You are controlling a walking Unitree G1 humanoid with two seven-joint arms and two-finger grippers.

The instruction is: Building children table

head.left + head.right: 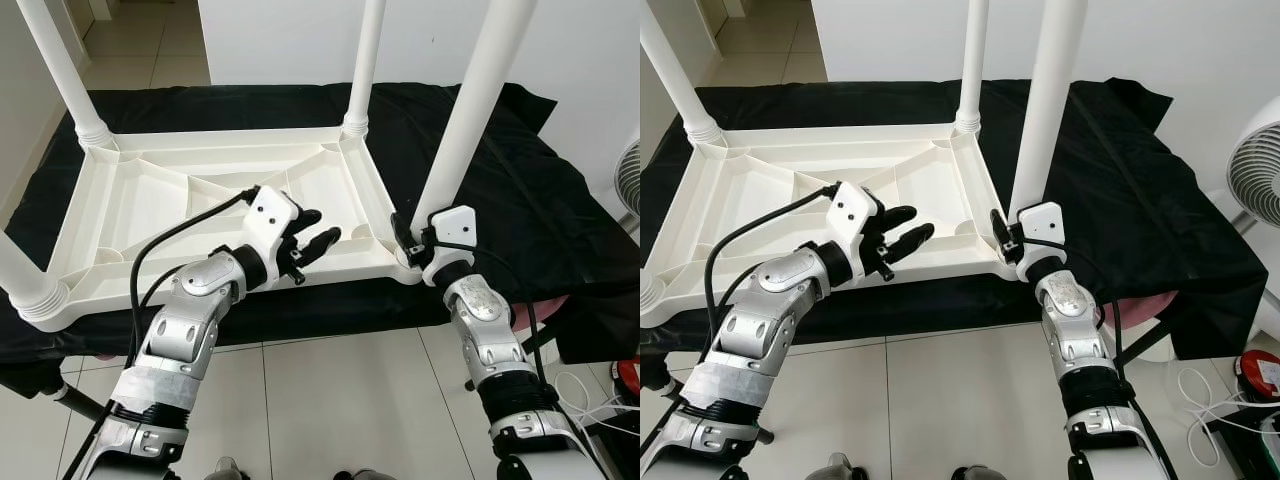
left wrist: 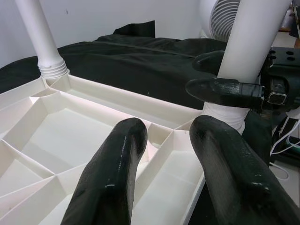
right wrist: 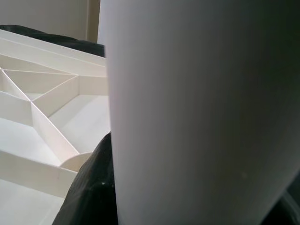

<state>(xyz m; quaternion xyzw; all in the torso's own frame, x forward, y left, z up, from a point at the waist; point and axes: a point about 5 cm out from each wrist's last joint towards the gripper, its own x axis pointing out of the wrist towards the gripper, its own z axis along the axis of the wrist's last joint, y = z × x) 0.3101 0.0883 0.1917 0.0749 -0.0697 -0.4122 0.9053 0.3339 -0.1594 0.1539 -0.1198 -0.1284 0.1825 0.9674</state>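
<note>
Tabletop (image 1: 160, 200), white plastic, lies upside down on a surface covered with black cloth (image 1: 540, 200), ribbed underside facing up, four white legs standing up from its corners. Near-left leg (image 1: 25, 275) and far-left leg (image 1: 65, 75) sit in their sockets on the left side; far-right leg (image 1: 362, 65) stands at the back right corner. Left tool (image 1: 312, 238) hovers over the ribbed underside near the front edge, towards the right half of the tabletop, fingers (image 2: 117, 173) parted and gripping nothing; left wrist view shows both pads above the open compartments, apart from the plastic. A black cable (image 1: 185, 230) loops from that wrist back along the silver left arm (image 1: 190, 320). Near-right leg (image 1: 475, 110) rises from the front right corner socket, tilted slightly to the right. Right tool (image 1: 412, 240) is at the base of that leg, just above the socket, fingers clamped on either side of it; left wrist view shows the two black fingers wrapped on the leg, and right wrist view has the white tube hard against the lens with a dark pad at its lower edge. White fan (image 1: 1255, 165) stands on the floor off the right end of the surface, with cables (image 1: 1205, 400) and a red item (image 1: 1262, 375) on the tiles near it.
</note>
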